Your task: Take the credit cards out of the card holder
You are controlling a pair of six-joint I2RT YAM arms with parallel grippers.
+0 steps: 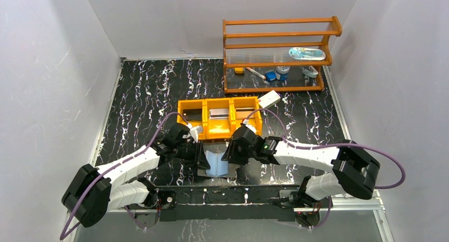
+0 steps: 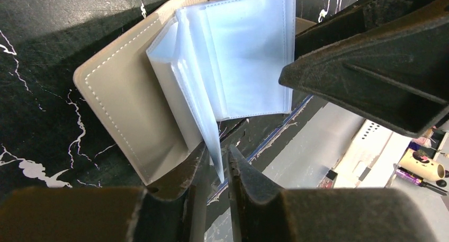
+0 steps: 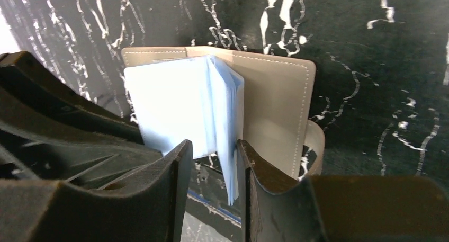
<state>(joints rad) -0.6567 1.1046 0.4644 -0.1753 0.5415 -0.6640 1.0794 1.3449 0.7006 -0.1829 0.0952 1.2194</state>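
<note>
The card holder [image 1: 214,165] lies open on the black table near the front edge, grey cover down, pale blue leaves standing up. It also shows in the left wrist view [image 2: 132,104] and the right wrist view [image 3: 275,104]. My left gripper [image 1: 200,158] [image 2: 217,146] is narrowly open with one leaf tip between its fingers. My right gripper [image 1: 229,156] [image 3: 214,142] is open, the leaf bundle against one finger. A dark card [image 1: 193,115], a silvery card [image 1: 219,115] and a brownish card [image 1: 245,113] lie in the orange tray.
The orange three-compartment tray [image 1: 218,132] stands just behind both grippers. A white box [image 1: 269,99] leans at its far right corner. A wooden rack [image 1: 275,56] with small items stands at the back right. White walls enclose the table.
</note>
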